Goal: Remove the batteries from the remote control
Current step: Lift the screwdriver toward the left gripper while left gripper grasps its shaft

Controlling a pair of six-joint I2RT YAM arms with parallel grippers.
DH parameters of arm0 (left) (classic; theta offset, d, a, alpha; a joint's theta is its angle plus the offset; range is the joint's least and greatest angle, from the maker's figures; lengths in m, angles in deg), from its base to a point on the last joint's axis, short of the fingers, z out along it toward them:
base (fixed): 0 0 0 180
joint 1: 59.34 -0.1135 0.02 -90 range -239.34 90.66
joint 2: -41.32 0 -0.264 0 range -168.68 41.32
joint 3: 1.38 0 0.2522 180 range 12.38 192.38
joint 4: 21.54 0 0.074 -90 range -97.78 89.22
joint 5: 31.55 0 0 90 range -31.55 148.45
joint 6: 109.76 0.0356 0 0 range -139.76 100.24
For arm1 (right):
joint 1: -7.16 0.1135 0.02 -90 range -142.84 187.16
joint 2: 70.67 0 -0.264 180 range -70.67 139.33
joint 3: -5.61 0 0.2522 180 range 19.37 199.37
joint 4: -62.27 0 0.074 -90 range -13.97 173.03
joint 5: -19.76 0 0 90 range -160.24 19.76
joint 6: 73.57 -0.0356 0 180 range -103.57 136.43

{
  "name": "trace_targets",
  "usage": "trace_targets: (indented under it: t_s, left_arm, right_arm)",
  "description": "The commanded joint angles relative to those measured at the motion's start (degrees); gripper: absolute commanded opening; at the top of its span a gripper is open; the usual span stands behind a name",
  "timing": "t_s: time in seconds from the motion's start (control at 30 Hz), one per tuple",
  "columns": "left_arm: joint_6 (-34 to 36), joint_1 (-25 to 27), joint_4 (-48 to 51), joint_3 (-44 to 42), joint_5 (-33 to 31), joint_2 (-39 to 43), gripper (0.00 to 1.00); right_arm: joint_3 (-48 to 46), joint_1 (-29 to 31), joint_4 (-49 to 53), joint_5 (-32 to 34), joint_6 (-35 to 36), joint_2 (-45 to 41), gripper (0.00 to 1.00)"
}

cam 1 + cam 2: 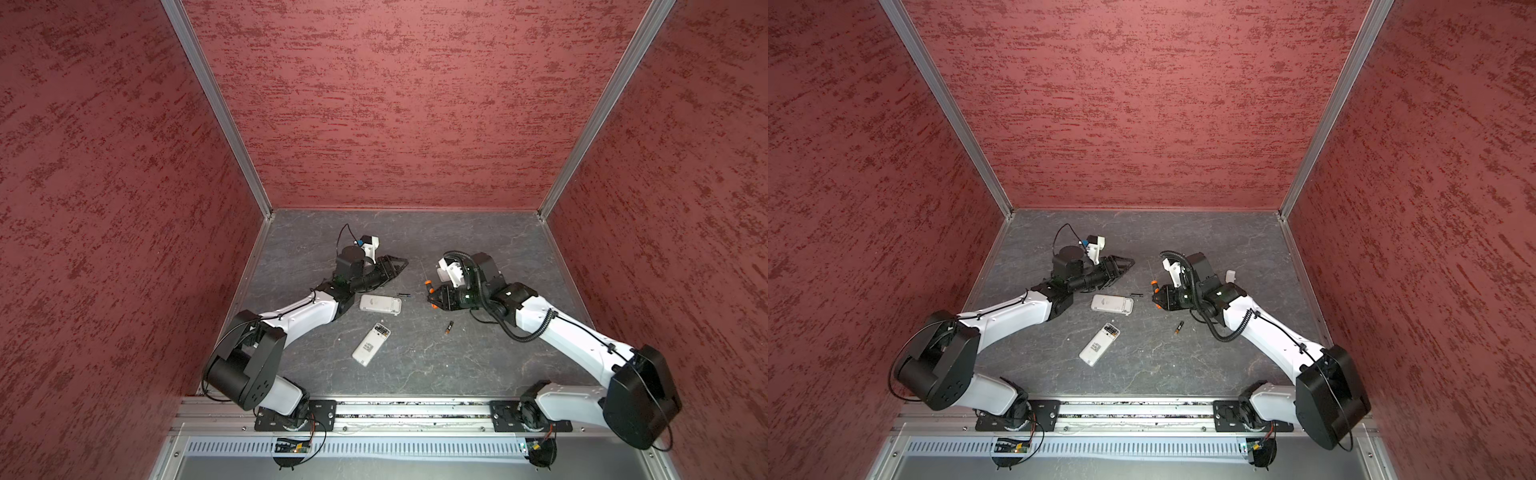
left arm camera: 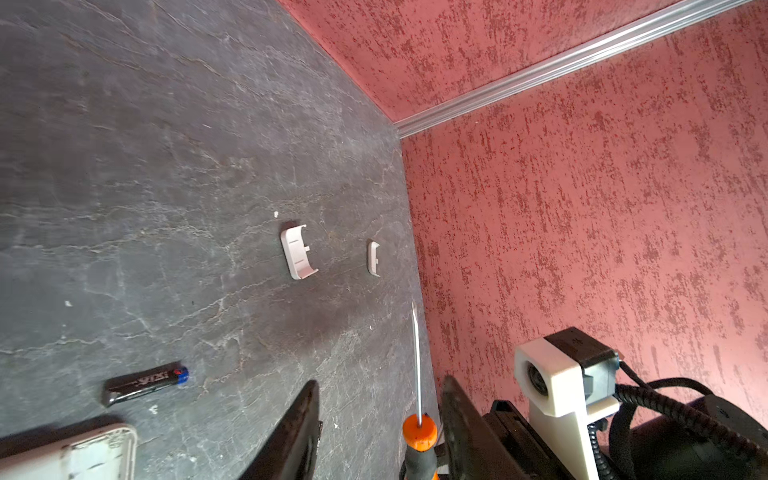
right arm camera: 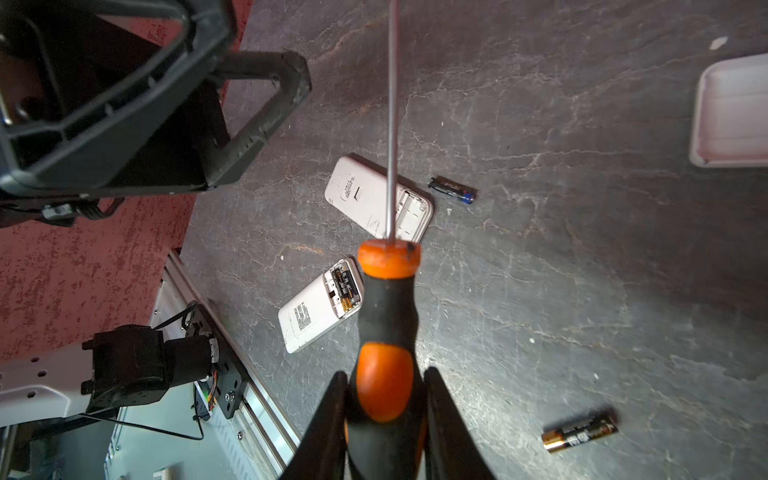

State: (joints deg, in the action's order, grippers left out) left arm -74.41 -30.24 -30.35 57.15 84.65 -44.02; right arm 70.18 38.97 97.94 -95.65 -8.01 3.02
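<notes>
Red, rough-plastered walls with aluminium corner strips box in a dark grey, veined stone-look tabletop (image 1: pixel 457 374). The right gripper (image 3: pixel 384 374) is clamped round the orange-and-black-handled screwdriver (image 3: pixel 388 299), whose thin steel shaft points out over the table. The left gripper (image 2: pixel 380 384) hangs beyond the remotes with its jaws parted and nothing between them.

Two white plastic remotes lie back-up near the middle, covers off. The far remote (image 3: pixel 357 187) shows a bay that looks bare, and a black battery with a blue end (image 3: pixel 452 190) lies loose just beside it. The near remote (image 3: pixel 307 320) has gold-and-black batteries (image 3: pixel 347 291) sitting in its bay. A black battery with a gold-brown end (image 3: pixel 579 435) lies alone nearer the right arm.

To my eye the job in hand is levering the cells out of the near remote. I'd bring the blade in low under one end of a cell and lift gently. That light remote will likely skid, so the empty left gripper ought to pin its body first, clear of the bay.

I can't count the cells in that bay. The screwdriver's tip runs out of the right wrist view and is too fine to see from above. The shaft crosses the far remote's bay, so I can't swear it is empty. Two small white covers (image 2: pixel 299 251) lie towards the right wall, mostly hidden from above by the right arm.
</notes>
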Motion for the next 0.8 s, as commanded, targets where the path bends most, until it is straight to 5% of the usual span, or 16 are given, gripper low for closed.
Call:
trace_targets:
  t_s: [0.0, 0.77]
  left_arm:
    - [-0.22, 1.77, -3.02, -0.77, 0.7, 0.7, 0.47]
    - [3.49, 9.22, -1.06, 3.3, 2.28, -5.22, 0.42]
  right_arm:
    - [0.34, 0.44, -2.29, -1.18, -0.43, -1.53, 0.0]
    - [0.22, 1.32, -3.14, -1.57, -0.36, -1.29, 0.0]
